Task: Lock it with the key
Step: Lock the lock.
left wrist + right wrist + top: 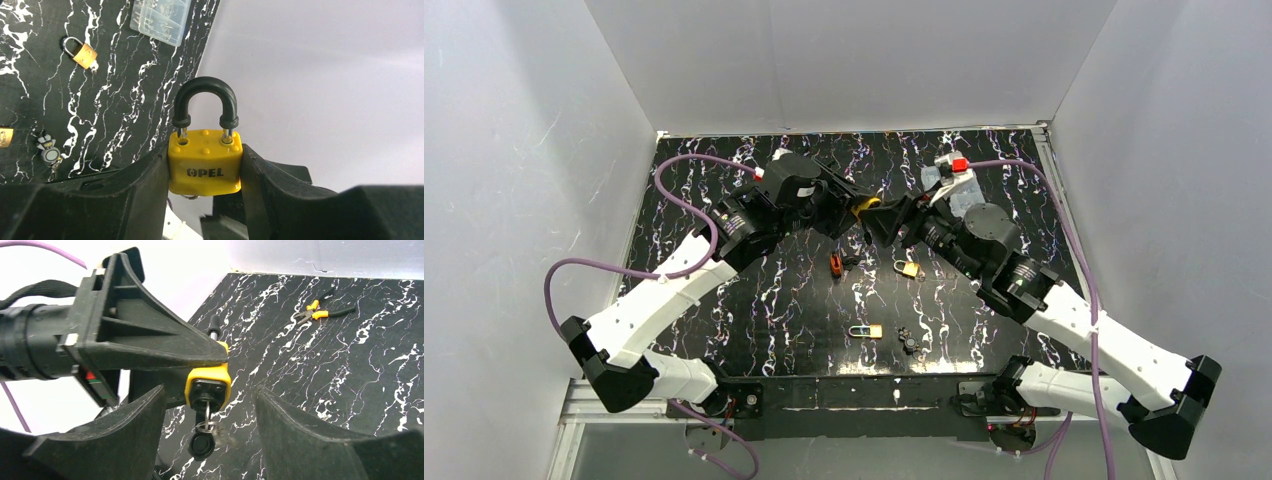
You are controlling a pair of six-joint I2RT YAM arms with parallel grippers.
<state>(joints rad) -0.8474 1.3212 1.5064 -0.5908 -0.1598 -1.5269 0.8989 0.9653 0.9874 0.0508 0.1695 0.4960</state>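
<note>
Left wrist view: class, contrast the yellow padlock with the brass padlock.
The yellow padlock has a black shackle; the brass padlock a silvery one. The yellow padlock stands upright, clamped in the left pincer; the brass padlock lies flat on the table. Both have U-shaped shackles.

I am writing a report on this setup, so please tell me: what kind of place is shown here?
Probably a robot test cell in a lab: white panel walls enclose a black marbled tabletop, with loose padlocks lying on it.

I count one yellow padlock [205,165] in the left jaws, two brass padlocks [908,268] [865,331] on the counter [754,310] below them, and one pliers [312,314].
</note>
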